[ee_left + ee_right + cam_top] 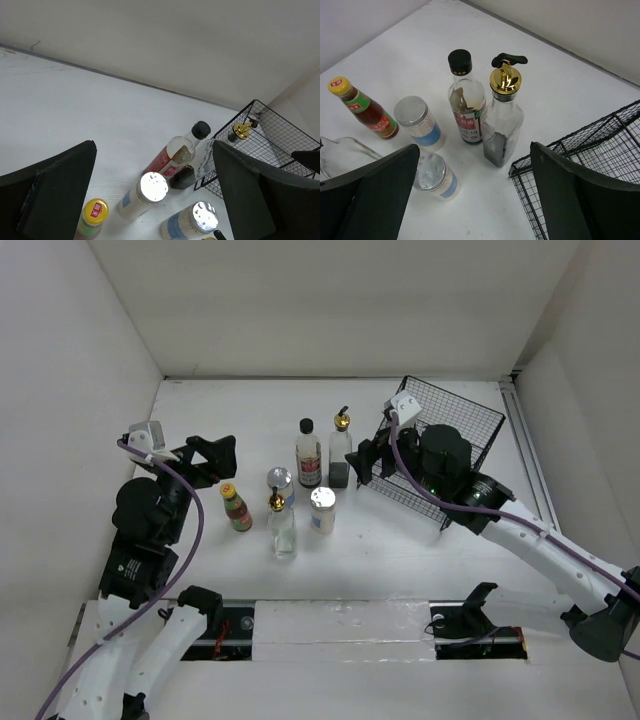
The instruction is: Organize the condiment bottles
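The left gripper [213,459] and the right gripper [371,448] both stand wide open with nothing held, flanking the six condiment bottles [309,462], which stand upright in a cluster mid-worktop [230,410], just left of the black wire basket [455,410].

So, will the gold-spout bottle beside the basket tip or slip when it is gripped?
The gold-spout bottle looks tall and narrow, so a high push may topple it. Its smooth clear body is probably slippery and breakable. Dark liquid fills roughly the lower third to half, so it is likely not especially light.
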You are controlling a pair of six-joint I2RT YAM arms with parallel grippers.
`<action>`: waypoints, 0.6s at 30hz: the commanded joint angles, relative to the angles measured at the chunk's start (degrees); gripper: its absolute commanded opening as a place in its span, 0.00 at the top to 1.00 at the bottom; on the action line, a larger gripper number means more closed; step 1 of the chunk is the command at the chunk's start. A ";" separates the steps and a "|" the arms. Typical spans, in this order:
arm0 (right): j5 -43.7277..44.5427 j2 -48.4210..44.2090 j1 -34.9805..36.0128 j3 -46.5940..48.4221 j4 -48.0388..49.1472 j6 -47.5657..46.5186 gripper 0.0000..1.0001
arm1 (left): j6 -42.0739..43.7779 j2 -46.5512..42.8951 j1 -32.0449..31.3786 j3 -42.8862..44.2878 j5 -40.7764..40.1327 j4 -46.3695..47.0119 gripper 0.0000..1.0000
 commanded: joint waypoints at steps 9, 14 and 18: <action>3.41 2.85 1.03 0.80 4.64 -1.67 0.85 | 0.82 -1.72 -0.17 -3.28 1.81 6.84 0.10; 4.47 6.01 1.03 0.80 6.48 -1.67 0.37 | 0.82 -2.43 -0.17 -5.21 1.81 8.59 0.51; 4.47 10.14 1.03 2.72 7.01 -1.67 0.15 | 1.35 -3.05 -0.17 -5.74 2.34 8.60 0.72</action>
